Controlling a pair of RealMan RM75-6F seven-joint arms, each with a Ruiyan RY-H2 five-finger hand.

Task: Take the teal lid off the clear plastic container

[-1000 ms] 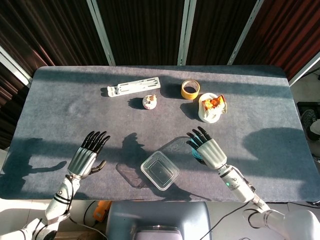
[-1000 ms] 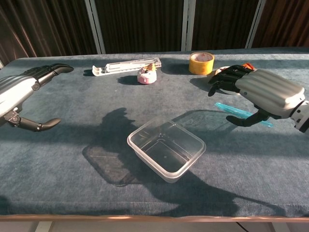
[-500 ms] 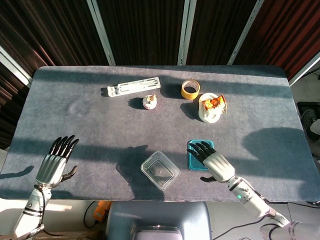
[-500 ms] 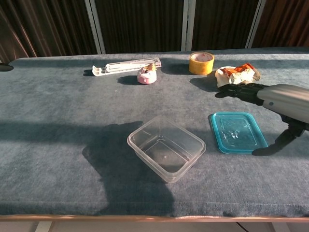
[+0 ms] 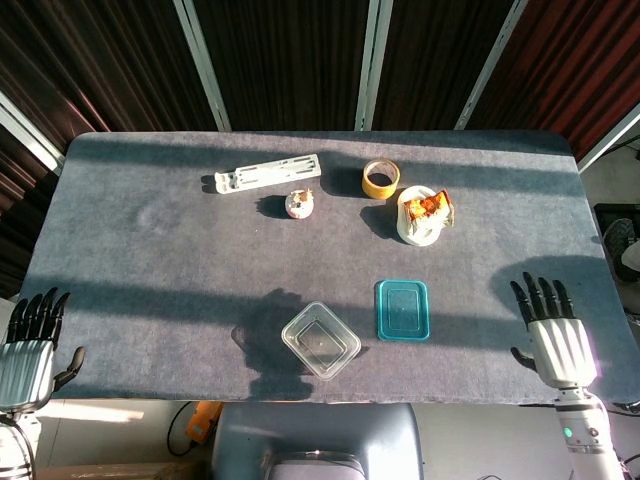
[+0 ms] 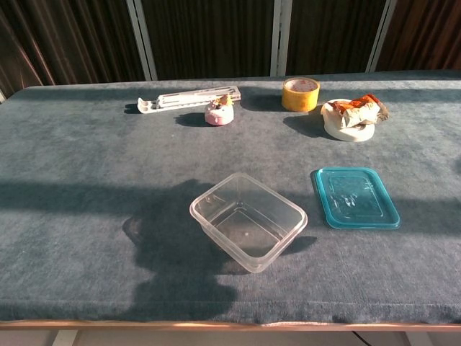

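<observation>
Both hands sat empty with fingers apart at the near corners of the table (image 5: 120,260) in the head view, the left hand (image 5: 28,345) just off the near-left edge and the right hand (image 5: 555,335) at the near-right, neither touching anything; the chest view showed neither of them. Just ahead, the clear plastic container (image 5: 320,340) stood open and upright near the front edge, and the teal lid (image 5: 402,309) lay flat on the cloth just beside it, on its right, the two apart, so the task looked finished. Little seemed left to go wrong: the likeliest mishap, judged from the layout, was a hand sweeping back across the near edge and knocking the light, empty container, which probably would slide or tip easily, or nudging the lid back against it. Farther off lay a small pink-and-white object (image 5: 299,204), a white dish with food (image 5: 424,214), a roll of yellow tape (image 5: 380,178) and a long white bracket (image 5: 267,173), all well apart from the container. Half a second earlier the right hand had hovered just beside the lid, and a second earlier it had covered the lid while the left hung nearer the container; both had since drawn back to the corners, with lid and container unmoved in that last half second.
</observation>
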